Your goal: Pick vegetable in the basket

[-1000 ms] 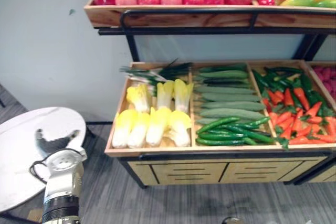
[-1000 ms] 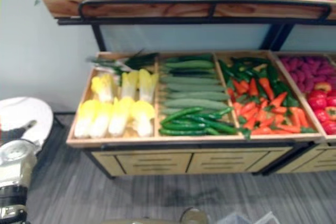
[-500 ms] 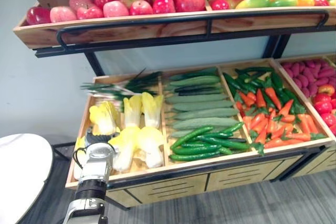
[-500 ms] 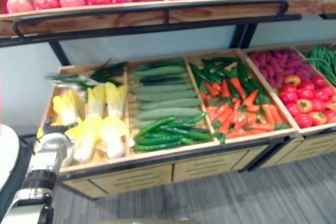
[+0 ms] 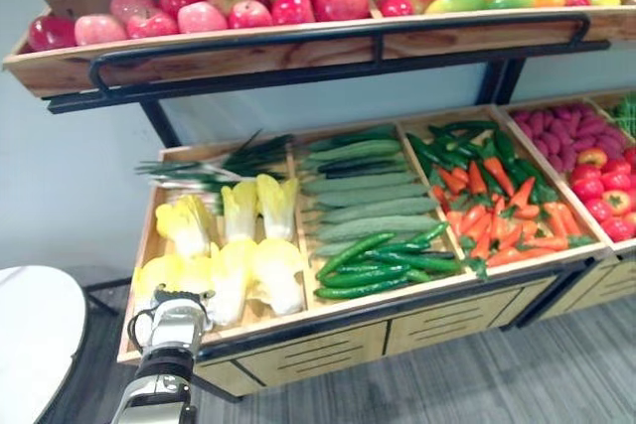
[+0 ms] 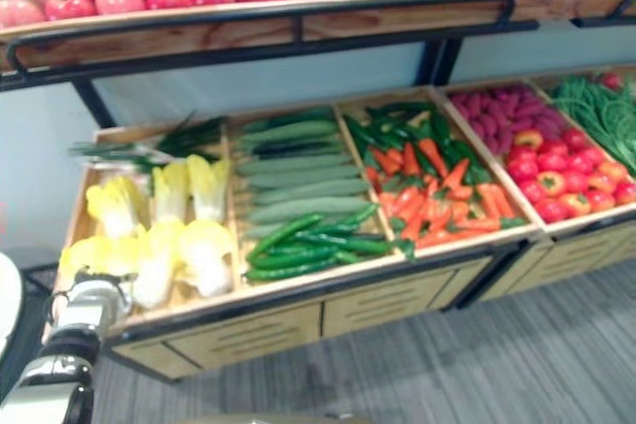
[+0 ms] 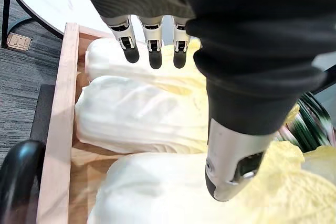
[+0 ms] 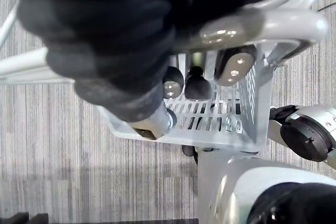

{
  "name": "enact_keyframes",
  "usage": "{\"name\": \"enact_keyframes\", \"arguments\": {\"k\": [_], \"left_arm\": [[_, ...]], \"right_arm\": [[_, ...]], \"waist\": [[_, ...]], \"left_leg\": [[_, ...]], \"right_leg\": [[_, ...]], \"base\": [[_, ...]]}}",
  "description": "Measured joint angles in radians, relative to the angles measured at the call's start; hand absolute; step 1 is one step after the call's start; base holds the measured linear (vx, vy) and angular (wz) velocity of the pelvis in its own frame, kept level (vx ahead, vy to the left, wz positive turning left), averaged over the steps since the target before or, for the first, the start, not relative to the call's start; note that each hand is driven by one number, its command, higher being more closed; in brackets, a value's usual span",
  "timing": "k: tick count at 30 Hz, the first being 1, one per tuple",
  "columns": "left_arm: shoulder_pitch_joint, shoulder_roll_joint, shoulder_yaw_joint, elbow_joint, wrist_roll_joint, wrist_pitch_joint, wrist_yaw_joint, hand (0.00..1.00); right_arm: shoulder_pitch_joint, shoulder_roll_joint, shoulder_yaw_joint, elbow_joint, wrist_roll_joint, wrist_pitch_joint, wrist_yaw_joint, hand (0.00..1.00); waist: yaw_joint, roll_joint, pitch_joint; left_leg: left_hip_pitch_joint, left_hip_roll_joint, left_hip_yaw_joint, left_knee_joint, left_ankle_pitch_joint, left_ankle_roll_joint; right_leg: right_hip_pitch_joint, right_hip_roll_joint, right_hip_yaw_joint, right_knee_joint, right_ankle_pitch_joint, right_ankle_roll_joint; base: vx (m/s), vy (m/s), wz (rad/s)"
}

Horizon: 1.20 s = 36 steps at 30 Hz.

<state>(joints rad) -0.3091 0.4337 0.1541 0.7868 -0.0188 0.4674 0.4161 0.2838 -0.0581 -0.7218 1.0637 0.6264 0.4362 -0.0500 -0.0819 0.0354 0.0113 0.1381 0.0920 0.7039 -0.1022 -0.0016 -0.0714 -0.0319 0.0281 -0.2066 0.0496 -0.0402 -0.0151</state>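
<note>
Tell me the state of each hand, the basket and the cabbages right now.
left hand: open, fingers straight, above the cabbages.
right hand: shut on the basket handle.
basket: hanging from the right hand over the floor.
cabbages: lying in the wooden crate, not gripped.

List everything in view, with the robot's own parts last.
Apples: many, red, upper shelf.
Cabbages: several, yellow-white, lower level, far left.
Scallions: one bunch, green, behind the cabbages.
Cucumbers: several, green, right of the cabbages.
Green peppers: many, green, in front of the cucumbers.
Carrots: many, orange, right of the cucumbers.
Table: one, white, lower left.
Basket: one, grey, carried by its handle.
Left hand: silver, fingers straight above the cabbages.
Right hand: silver, fingers curled round the basket handle.
</note>
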Motion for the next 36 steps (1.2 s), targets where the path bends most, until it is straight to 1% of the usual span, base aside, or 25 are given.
{"name": "enact_keyframes", "arguments": {"k": [3,4,6,8,9,12,14,18,19,21,23,24,25,26,28,30,31,32,33,34,35,36], "left_arm": [[0.000,-0.018,0.000,0.028,0.002,-0.002,0.000,0.00],[0.000,-0.028,-0.001,0.035,0.025,-0.003,0.000,0.00],[0.000,-0.038,-0.002,0.035,0.063,-0.003,0.001,0.00],[0.000,-0.039,-0.008,0.040,0.081,0.000,0.003,0.00],[0.000,-0.039,-0.015,0.045,0.083,0.002,0.008,0.00],[0.000,-0.038,-0.033,0.047,0.084,0.023,0.021,0.00],[0.000,-0.038,-0.034,0.046,0.084,0.040,0.036,0.00],[0.000,-0.036,-0.033,0.045,0.085,0.065,0.058,0.00],[0.000,-0.034,-0.033,0.045,0.085,0.080,0.063,0.00],[-0.001,-0.034,-0.033,0.043,0.084,0.090,0.070,0.00],[-0.001,-0.034,-0.029,0.038,0.078,0.091,0.082,0.00],[-0.001,-0.034,-0.028,0.034,0.074,0.091,0.088,0.00],[-0.001,-0.035,-0.024,0.030,0.063,0.091,0.101,0.00],[-0.001,-0.035,-0.007,0.025,0.060,0.091,0.111,0.00],[0.003,-0.038,0.008,0.016,0.046,0.100,0.125,0.00],[0.003,-0.038,0.021,0.009,0.022,0.104,0.133,0.00],[0.003,-0.038,0.028,0.000,0.018,0.105,0.137,0.00],[0.005,-0.039,0.035,-0.006,0.010,0.105,0.139,0.00],[0.006,-0.039,0.052,-0.016,-0.010,0.103,0.150,0.00],[0.012,-0.039,0.059,-0.030,-0.020,0.101,0.157,0.00],[0.016,-0.040,0.060,-0.034,-0.020,0.098,0.159,0.00],[0.024,-0.042,0.065,-0.040,-0.020,0.086,0.165,0.00]], "right_arm": [[0.015,0.000,-0.019,0.001,-0.001,-0.001,0.007,1.00],[0.014,0.000,-0.019,0.003,-0.003,-0.001,0.010,1.00],[0.013,-0.001,-0.019,0.003,-0.019,-0.005,0.015,1.00],[0.007,-0.004,-0.019,0.003,-0.037,-0.010,0.015,1.00],[0.003,-0.005,-0.019,0.003,-0.037,-0.013,0.015,1.00],[-0.015,-0.012,-0.015,0.004,-0.037,-0.017,0.016,1.00],[-0.022,-0.013,-0.015,0.004,-0.037,-0.017,0.018,1.00],[-0.025,-0.013,-0.016,0.003,-0.037,-0.020,0.029,1.00],[-0.025,-0.016,-0.017,0.003,-0.037,-0.021,0.038,1.00],[-0.025,-0.018,-0.018,0.000,-0.037,-0.021,0.041,1.00],[-0.025,-0.019,-0.017,-0.012,-0.037,-0.022,0.048,1.00],[-0.027,-0.019,-0.017,-0.019,-0.037,-0.023,0.051,1.00],[-0.027,-0.019,-0.017,-0.032,-0.037,-0.024,0.058,1.00],[-0.031,-0.016,-0.016,-0.035,-0.037,-0.026,0.062,1.00],[-0.031,-0.012,-0.015,-0.038,-0.037,-0.030,0.068,1.00],[-0.031,-0.009,-0.014,-0.045,-0.037,-0.035,0.083,1.00],[-0.031,-0.005,-0.007,-0.055,-0.038,-0.039,0.084,1.00],[-0.030,-0.002,-0.004,-0.062,-0.038,-0.041,0.085,1.00],[-0.030,-0.001,0.009,-0.067,-0.037,-0.047,0.088,1.00],[-0.030,-0.001,0.026,-0.070,-0.037,-0.053,0.092,1.00],[-0.030,-0.001,0.032,-0.072,-0.037,-0.056,0.094,1.00],[-0.030,-0.001,0.047,-0.075,-0.037,-0.059,0.096,1.00]], "waist": [[0.000,-0.002,0.005],[0.000,-0.004,0.010],[-0.001,0.003,0.016],[-0.002,0.008,0.021],[-0.004,0.009,0.024],[-0.004,0.015,0.035],[-0.005,0.013,0.036],[-0.018,0.014,0.054],[-0.025,0.017,0.063],[-0.028,0.019,0.076],[-0.037,0.024,0.090],[-0.039,0.033,0.090],[-0.040,0.028,0.101],[-0.043,0.040,0.104],[-0.043,0.031,0.116],[-0.043,0.025,0.123],[-0.044,0.039,0.119],[-0.044,0.037,0.122],[-0.044,0.027,0.129],[-0.043,0.033,0.126],[-0.043,0.027,0.130],[-0.043,0.029,0.129]], "left_leg": [[-0.006,0.003,0.003,0.000,0.000,0.000],[-0.007,0.003,0.003,0.001,0.000,0.000],[-0.010,0.003,0.003,0.002,0.000,0.000],[-0.010,0.003,0.003,0.005,0.005,-0.001],[-0.009,0.003,0.004,0.006,0.005,-0.001],[0.002,0.002,0.005,0.006,0.006,0.000],[0.003,0.002,0.009,0.006,0.005,0.000],[0.003,0.002,0.021,0.006,0.003,0.001],[0.003,0.002,0.026,0.006,0.002,0.000],[0.002,0.003,0.030,0.006,-0.005,0.001],[-0.018,0.002,0.042,0.006,-0.012,-0.003],[-0.025,0.002,0.047,0.007,-0.012,-0.002],[-0.035,0.002,0.053,0.007,-0.011,-0.002],[-0.047,0.012,0.053,0.041,-0.016,0.007],[-0.053,0.032,0.054,0.095,-0.038,0.003],[-0.062,0.039,0.052,0.112,-0.044,0.009],[-0.063,0.040,0.052,0.113,-0.044,0.009],[-0.063,0.040,0.051,0.113,-0.044,0.009],[-0.064,0.041,0.051,0.114,-0.044,0.009],[-0.064,0.043,0.051,0.117,-0.044,0.009],[-0.065,0.043,0.051,0.119,-0.044,0.010],[-0.065,0.045,0.050,0.123,-0.045,0.010]], "right_leg": [[-0.001,0.006,0.009,-0.015,0.005,0.008],[-0.002,0.007,0.010,-0.015,0.005,0.008],[-0.006,0.008,0.014,-0.015,0.006,0.008],[-0.006,0.010,0.018,-0.015,0.010,0.002],[-0.005,0.011,0.020,-0.015,0.018,-0.010],[0.003,0.015,0.028,-0.019,0.019,-0.011],[0.003,0.016,0.034,-0.020,0.019,-0.011],[0.003,0.017,0.044,-0.020,0.019,-0.011],[0.002,0.017,0.048,-0.019,0.019,-0.011],[-0.001,0.017,0.051,-0.018,0.018,-0.009],[-0.027,0.016,0.057,-0.013,0.014,-0.005],[-0.037,0.015,0.058,-0.010,0.014,-0.005],[-0.052,0.015,0.063,-0.006,0.014,-0.004],[-0.054,0.013,0.064,0.001,0.013,-0.007],[-0.050,0.012,0.064,0.010,0.011,-0.009],[-0.053,0.012,0.060,0.022,0.006,-0.016],[-0.053,0.011,0.057,0.022,0.005,-0.018],[-0.054,0.011,0.055,0.022,0.005,-0.018],[-0.054,0.011,0.053,0.022,0.004,-0.019],[-0.053,0.011,0.051,0.023,0.003,-0.021],[-0.053,0.011,0.051,0.023,0.003,-0.021],[-0.052,0.011,0.051,0.024,0.003,-0.021]], "base": [[0.00,-0.018,-0.04],[0.00,0.000,0.00],[0.03,0.004,-0.02],[0.07,0.014,-0.03],[0.07,0.016,-0.03],[0.05,0.013,-0.04],[0.02,0.002,-0.07],[-0.02,-0.027,-0.07],[-0.04,-0.030,-0.08],[-0.05,-0.032,-0.07],[-0.05,-0.029,-0.09],[-0.04,-0.020,-0.12],[-0.02,-0.021,-0.08],[-0.02,-0.034,-0.06],[0.01,-0.056,-0.06],[0.02,-0.036,0.00],[0.01,-0.004,0.07],[0.02,0.006,0.06],[0.01,0.008,0.05],[0.01,0.007,0.03],[0.00,0.000,0.00],[0.00,0.000,0.00]]}}
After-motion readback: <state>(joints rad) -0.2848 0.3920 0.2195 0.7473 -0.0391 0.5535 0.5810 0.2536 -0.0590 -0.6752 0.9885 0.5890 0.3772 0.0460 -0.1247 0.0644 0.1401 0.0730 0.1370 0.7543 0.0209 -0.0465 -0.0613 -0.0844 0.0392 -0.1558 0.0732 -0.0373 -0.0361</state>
